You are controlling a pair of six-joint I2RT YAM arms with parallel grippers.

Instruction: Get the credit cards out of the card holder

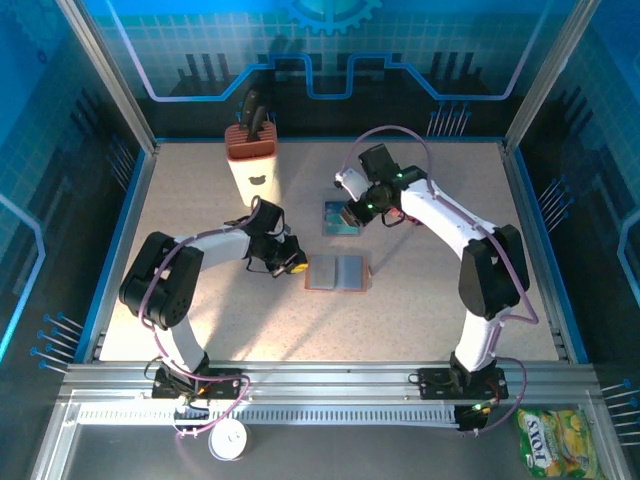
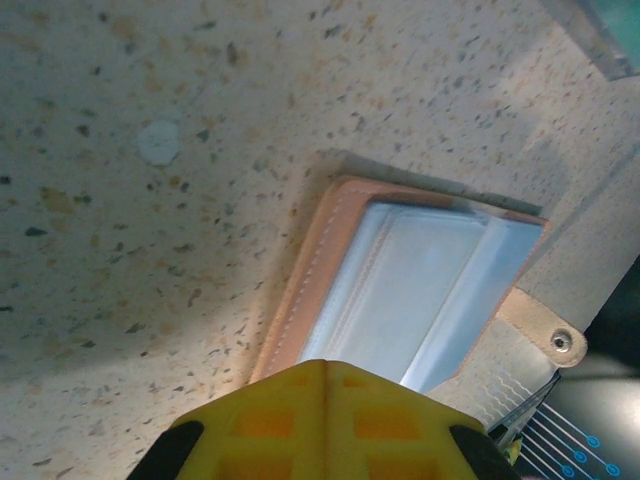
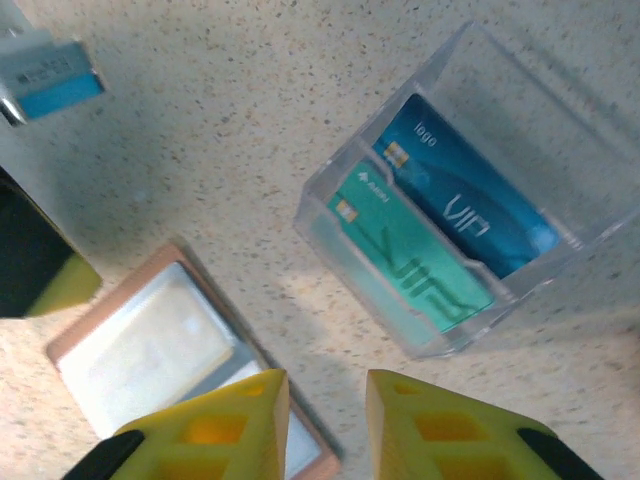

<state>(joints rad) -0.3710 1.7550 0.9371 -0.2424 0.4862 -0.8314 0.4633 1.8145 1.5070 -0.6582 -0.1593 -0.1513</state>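
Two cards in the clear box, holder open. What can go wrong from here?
1. Right gripper hangs open between holder and clear box; a low move may clip the box wall and spill the cards.
2. Left gripper is shut at the holder's edge; a nudge could slide or fold it.
3. Holder's pockets look pale and flat; a leftover card is hard to tell, so a pinch may grab lining.

Card holder (image 2: 400, 290) btm hidden behind left gripper (image 2: 325, 400).
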